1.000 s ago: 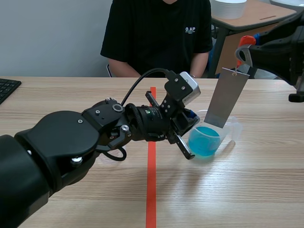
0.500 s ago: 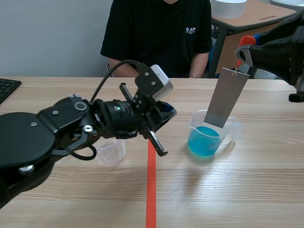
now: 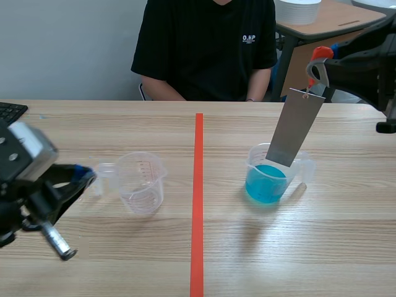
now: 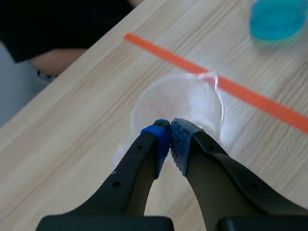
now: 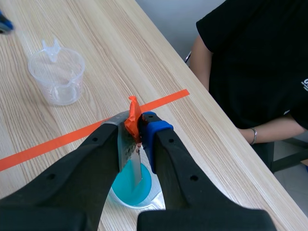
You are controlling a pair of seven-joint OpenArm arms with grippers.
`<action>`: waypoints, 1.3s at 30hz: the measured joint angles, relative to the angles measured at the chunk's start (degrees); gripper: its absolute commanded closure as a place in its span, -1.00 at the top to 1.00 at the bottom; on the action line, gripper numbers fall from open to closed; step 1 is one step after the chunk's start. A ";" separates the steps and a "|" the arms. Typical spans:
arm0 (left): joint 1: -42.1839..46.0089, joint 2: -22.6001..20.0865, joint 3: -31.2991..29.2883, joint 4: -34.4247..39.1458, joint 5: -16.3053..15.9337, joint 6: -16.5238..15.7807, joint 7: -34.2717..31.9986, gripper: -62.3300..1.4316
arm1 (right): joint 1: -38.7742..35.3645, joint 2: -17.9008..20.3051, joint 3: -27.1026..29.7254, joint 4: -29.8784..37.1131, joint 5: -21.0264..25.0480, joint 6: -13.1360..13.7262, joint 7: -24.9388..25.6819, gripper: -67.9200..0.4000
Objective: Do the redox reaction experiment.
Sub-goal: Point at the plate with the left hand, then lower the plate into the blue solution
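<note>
Left gripper point(image 3: 83, 177), fingers pressed together and empty, low and well left of the blue beaker point(image 3: 267, 179); right gripper point(image 3: 317, 69) raised above it, pinching a metal strip point(image 3: 296, 127)

Pale grey wall point(image 3: 68, 49), wood-grain table point(image 3: 322, 247), another desk point(image 3: 337, 18) behind.

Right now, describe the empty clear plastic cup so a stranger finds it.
Start at the orange-red tape line down the wooden table. The clear plastic measuring cup stands on its left side. Unlike the blue-filled cup across the line, it looks empty.
</note>
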 measured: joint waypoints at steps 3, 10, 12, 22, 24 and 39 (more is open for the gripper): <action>12.15 1.16 -8.11 0.46 0.02 1.01 -2.93 -0.81 | 0.00 0.00 0.00 0.00 -0.17 0.00 0.02 -0.95; 33.55 7.56 -16.70 -0.07 0.02 0.74 -4.37 -0.81 | 0.00 0.00 0.00 0.00 -0.17 0.00 0.07 -0.95; 36.65 9.07 -16.79 -0.20 0.02 0.76 -4.28 -0.81 | 0.00 0.00 0.00 0.00 -0.17 0.00 0.07 -0.95; 37.24 20.94 -16.74 -0.31 0.02 0.81 -0.98 -0.81 | 0.31 -3.23 0.00 -0.98 -2.43 0.00 0.04 -0.95; 37.20 22.75 -16.74 -0.31 0.02 0.74 -0.68 -0.81 | 0.33 -3.98 0.00 -1.57 -3.21 0.00 0.07 -0.95; 36.30 27.54 -16.74 -1.88 0.00 0.79 -0.74 -0.81 | 8.13 -7.80 -7.58 -11.52 -6.86 -0.09 0.02 -0.95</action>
